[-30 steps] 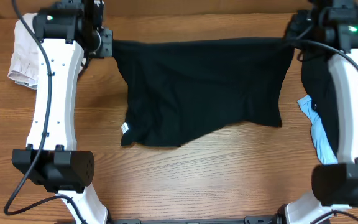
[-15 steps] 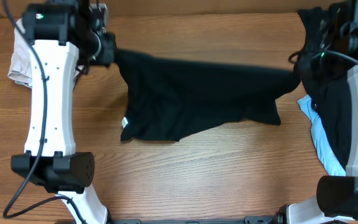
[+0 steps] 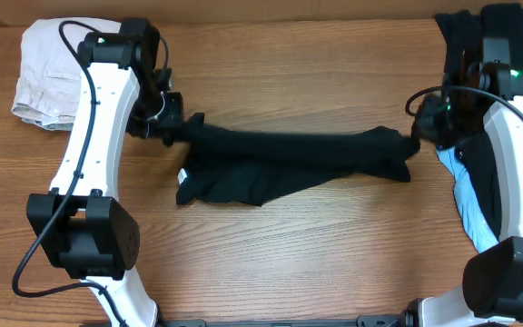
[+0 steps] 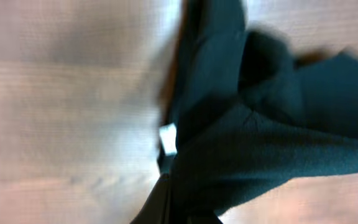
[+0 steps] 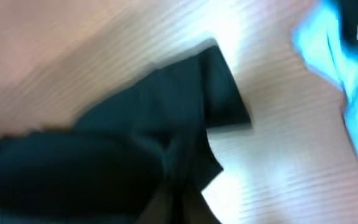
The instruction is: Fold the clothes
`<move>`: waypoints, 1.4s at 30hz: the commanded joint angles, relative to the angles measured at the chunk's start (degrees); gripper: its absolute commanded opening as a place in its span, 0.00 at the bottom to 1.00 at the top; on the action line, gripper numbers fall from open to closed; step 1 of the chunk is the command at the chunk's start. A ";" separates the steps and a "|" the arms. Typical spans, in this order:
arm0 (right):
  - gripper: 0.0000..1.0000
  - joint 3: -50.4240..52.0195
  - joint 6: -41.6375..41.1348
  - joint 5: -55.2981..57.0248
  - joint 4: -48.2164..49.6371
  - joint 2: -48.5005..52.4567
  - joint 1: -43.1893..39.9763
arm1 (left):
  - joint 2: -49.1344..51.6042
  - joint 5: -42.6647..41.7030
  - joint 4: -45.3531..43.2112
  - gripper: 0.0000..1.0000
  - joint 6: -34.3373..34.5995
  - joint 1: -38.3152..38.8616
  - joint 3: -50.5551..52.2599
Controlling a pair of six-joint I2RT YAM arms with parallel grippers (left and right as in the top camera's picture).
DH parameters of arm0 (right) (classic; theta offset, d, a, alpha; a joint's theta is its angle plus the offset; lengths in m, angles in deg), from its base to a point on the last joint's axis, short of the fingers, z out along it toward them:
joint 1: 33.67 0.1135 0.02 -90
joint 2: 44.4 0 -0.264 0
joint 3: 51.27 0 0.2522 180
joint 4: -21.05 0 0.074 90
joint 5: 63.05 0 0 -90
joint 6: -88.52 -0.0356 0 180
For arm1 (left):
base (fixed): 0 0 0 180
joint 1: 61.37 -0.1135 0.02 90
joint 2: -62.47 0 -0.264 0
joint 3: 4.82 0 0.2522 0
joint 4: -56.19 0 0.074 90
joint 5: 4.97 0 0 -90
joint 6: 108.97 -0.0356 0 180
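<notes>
Left gripper [image 3: 178,130] and right gripper [image 3: 413,138] each clench an upper corner of the black garment [image 3: 280,162]; best kept taut and level, laying the fold down evenly.

Table [image 3: 316,263], overhead view. One garment [image 3: 289,163] lies bunched across the middle, running left to right. Its left end is at the left gripper [image 3: 175,130] and its right end at the right gripper [image 3: 418,136], both clamped on it. Its near edge sags toward the front left. A second garment [image 3: 44,77] sits crumpled at the far left corner, well apart. A heap of clothes [image 3: 466,195] lies along the right edge, partly under the right arm.
</notes>
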 commanded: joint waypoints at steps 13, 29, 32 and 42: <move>0.04 -45.57 6.71 1.07 1.33 -3.37 -1.16 | -1.18 9.77 -10.25 0.04 -3.30 -2.36 -57.05; 0.04 -68.00 7.80 4.79 -16.57 -11.43 -3.82 | -14.64 16.94 -6.54 0.04 -5.57 -2.45 -69.31; 0.04 -67.98 7.80 5.90 -17.20 -11.58 -3.82 | -14.38 18.08 -5.25 0.04 -5.66 -2.45 -69.09; 0.04 -67.89 7.78 6.01 -18.29 -3.69 -3.80 | -6.36 20.90 -4.66 0.04 -6.19 -2.47 -63.65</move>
